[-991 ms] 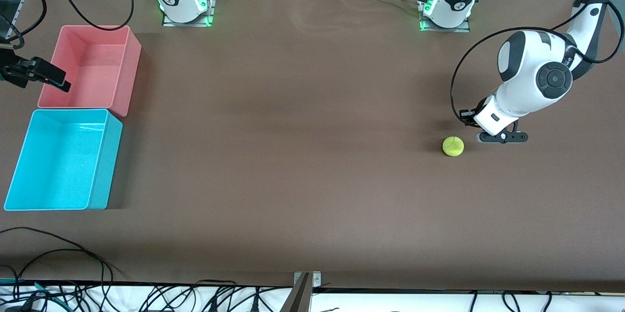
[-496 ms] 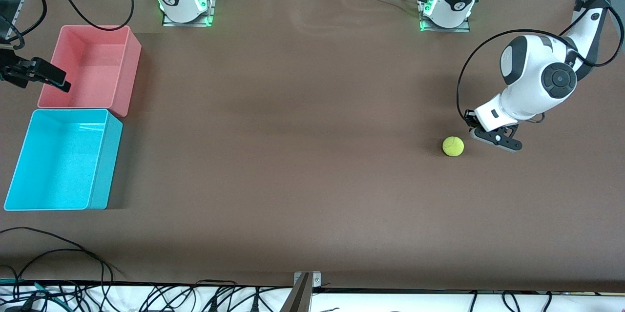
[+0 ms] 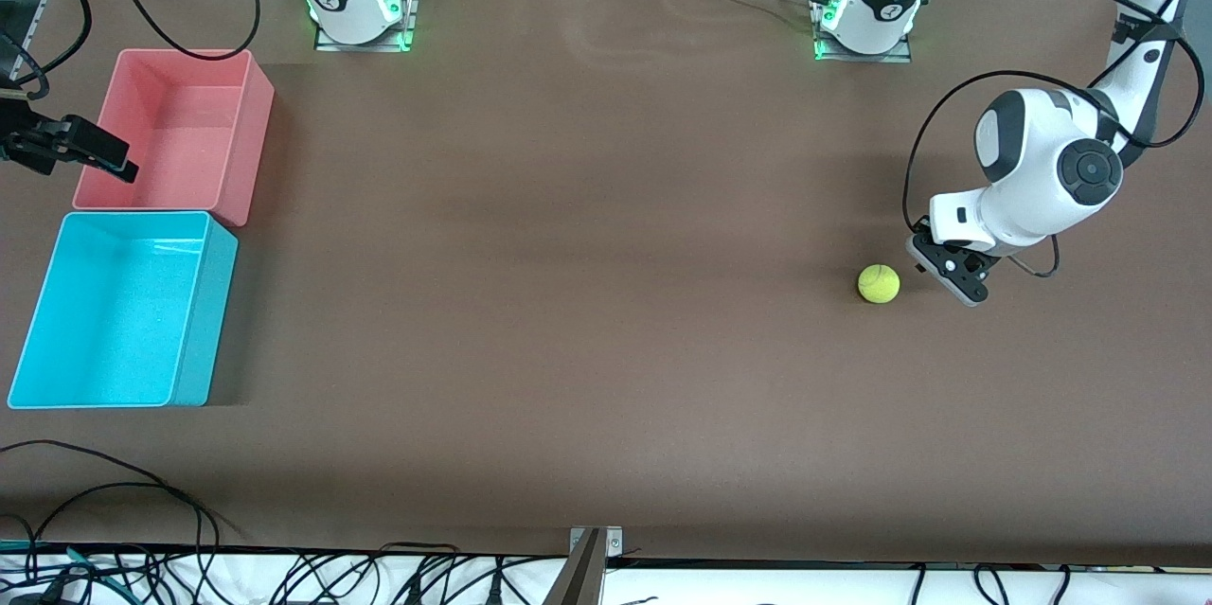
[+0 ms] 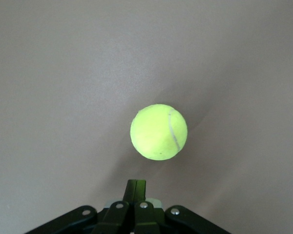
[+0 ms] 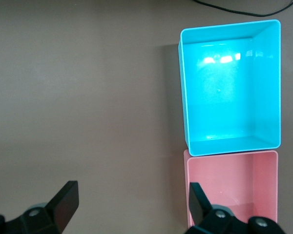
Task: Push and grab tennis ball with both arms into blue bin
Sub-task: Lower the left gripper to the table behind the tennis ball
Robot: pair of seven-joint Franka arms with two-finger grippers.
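The tennis ball (image 3: 879, 284) lies on the brown table toward the left arm's end; it also shows in the left wrist view (image 4: 158, 131). My left gripper (image 3: 947, 272) is low beside the ball, on the side away from the bins. It is shut and empty (image 4: 136, 183), with a small gap to the ball. The blue bin (image 3: 204, 321) stands empty at the right arm's end and shows in the right wrist view (image 5: 185, 97). My right gripper (image 3: 106, 160) waits open and empty (image 5: 132, 197) over the pink bin's outer edge.
A pink bin (image 3: 241, 141), empty, stands against the blue bin, farther from the front camera; it also shows in the right wrist view (image 5: 229, 155). Bare brown table lies between ball and bins. Cables (image 3: 114, 491) lie at the table's near edge.
My left gripper has turned and shifted a little closer to the ball. The ball has stayed put. The right arm has not moved.
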